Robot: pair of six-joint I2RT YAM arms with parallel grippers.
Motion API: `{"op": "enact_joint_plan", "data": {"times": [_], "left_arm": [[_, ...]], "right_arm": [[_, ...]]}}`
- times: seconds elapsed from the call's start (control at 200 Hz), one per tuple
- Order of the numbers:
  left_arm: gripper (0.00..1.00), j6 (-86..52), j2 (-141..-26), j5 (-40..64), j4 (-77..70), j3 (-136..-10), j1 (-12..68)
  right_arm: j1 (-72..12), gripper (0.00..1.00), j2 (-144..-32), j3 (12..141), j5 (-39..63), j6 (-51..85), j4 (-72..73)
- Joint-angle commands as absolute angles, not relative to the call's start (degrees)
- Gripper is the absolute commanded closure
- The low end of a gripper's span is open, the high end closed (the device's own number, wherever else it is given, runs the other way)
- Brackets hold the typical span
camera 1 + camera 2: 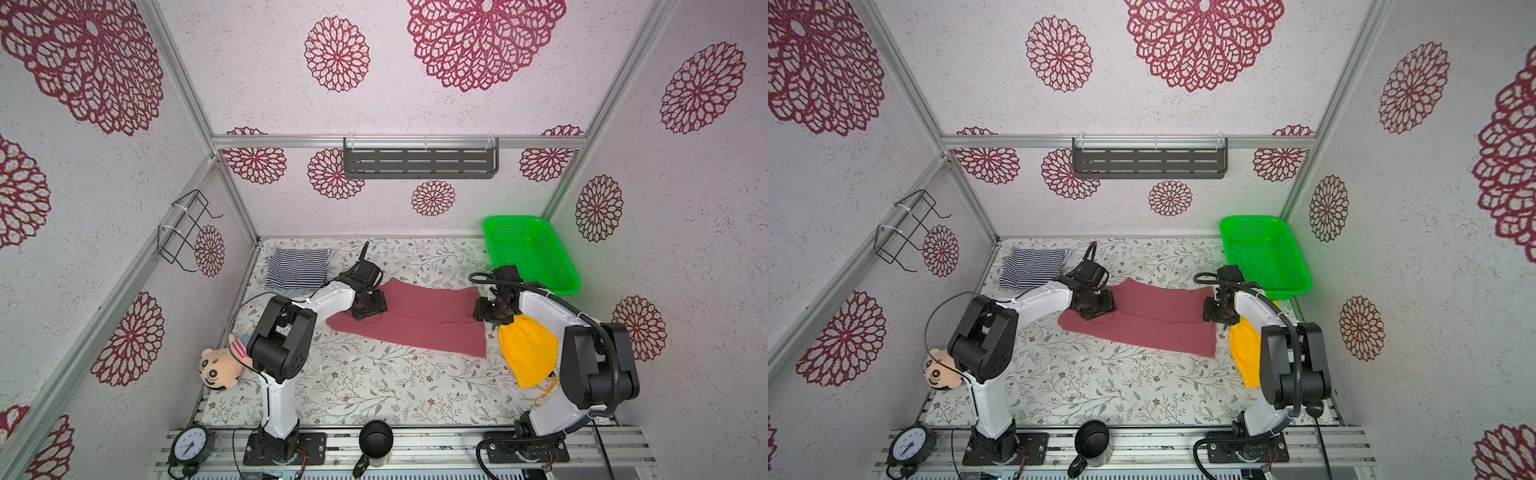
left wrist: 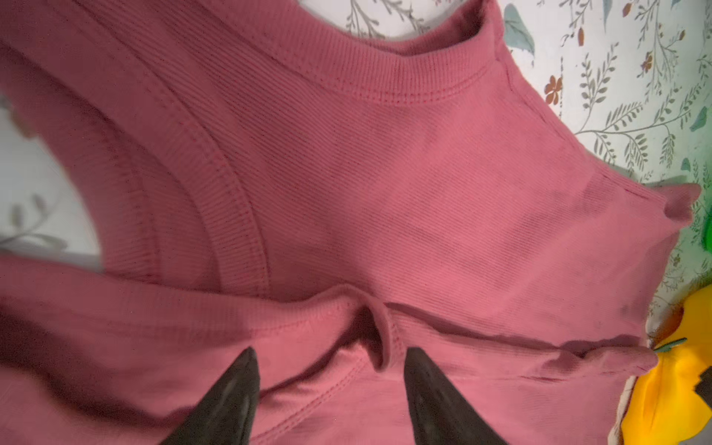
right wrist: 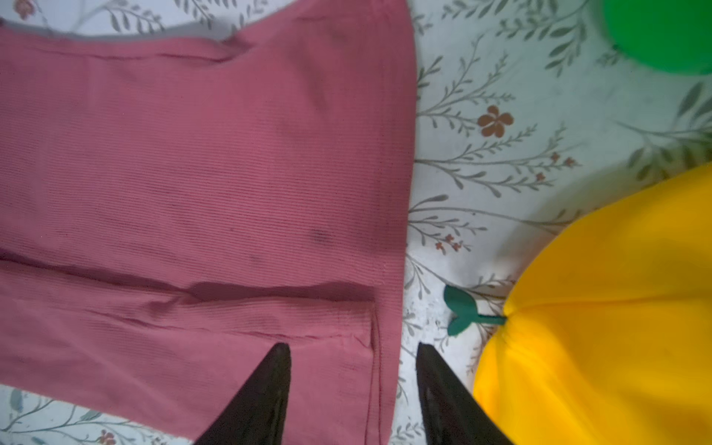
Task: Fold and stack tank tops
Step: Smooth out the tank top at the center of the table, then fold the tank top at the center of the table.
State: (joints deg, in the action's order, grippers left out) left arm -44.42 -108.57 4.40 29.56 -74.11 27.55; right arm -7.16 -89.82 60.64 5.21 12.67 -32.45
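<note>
Maroon tank top under both grippers. Left gripper parted wide over the neckline end, dark fingers either side of a small raised pucker of cloth, gripping nothing. Right gripper also parted, at the hem end, one finger over the cloth and its partner over bare floral table cover just past the hem.

Ribbed knit in dusty red, with stitched banding round neck and armhole and a few faint dark smudges near the hem. Folded lengthwise, with a long crease down the middle and one flap lapped over the rest. Laid flat mid-table, running slantwise between the two arms in both top views.

Striped tank top, navy and white, folded into a small square at the far left corner, well apart from the maroon one. Yellow cloth just beside the maroon hem, partly under the right arm. Green basket at the far right corner.
</note>
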Motion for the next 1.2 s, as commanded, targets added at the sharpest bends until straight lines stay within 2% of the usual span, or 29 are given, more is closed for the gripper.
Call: {"op": "enact_joint_plan", "data": {"times": [0.0, 0.255, 0.43, 0.575, 0.726, 0.826, 0.906, 1.041, 1.196], "left_arm": [[0.33, -42.9, -100.6, -1.1, 32.4, -70.7, 26.7], [0.40, -45.2, -95.2, -2.2, 27.1, -57.1, 21.3], [0.38, -44.7, -94.9, -3.4, 25.3, -53.5, 18.5], [0.47, -45.5, -95.9, -2.9, 23.9, -50.9, 17.2], [0.50, -45.8, -91.7, -4.8, 26.3, -49.4, 16.6], [0.51, -44.3, -89.4, -6.5, 30.2, -56.3, 16.5], [0.51, -42.1, -91.9, -6.2, 33.7, -65.5, 16.9], [0.46, -39.3, -101.8, -3.9, 34.3, -81.5, 18.4], [0.46, -36.8, -117.3, -1.3, 35.1, -97.9, 22.0]], "right_arm": [[-8.2, 0.45, -83.4, 60.9, 5.2, 13.9, -35.2], [-14.8, 0.56, -79.8, 50.8, 11.3, 21.0, -30.0], [-14.3, 0.62, -79.0, 46.4, 9.8, 21.6, -29.3], [-12.9, 0.64, -80.4, 44.1, 8.5, 21.9, -28.3], [-10.6, 0.64, -80.2, 46.7, 6.3, 20.0, -30.5], [-10.3, 0.64, -80.1, 52.4, 5.2, 18.4, -32.5], [-9.7, 0.64, -81.4, 56.6, 3.6, 17.4, -32.3], [-8.6, 0.59, -85.0, 60.9, 0.4, 16.3, -27.9], [-8.1, 0.52, -90.2, 64.9, -1.4, 16.4, -22.2]]}}
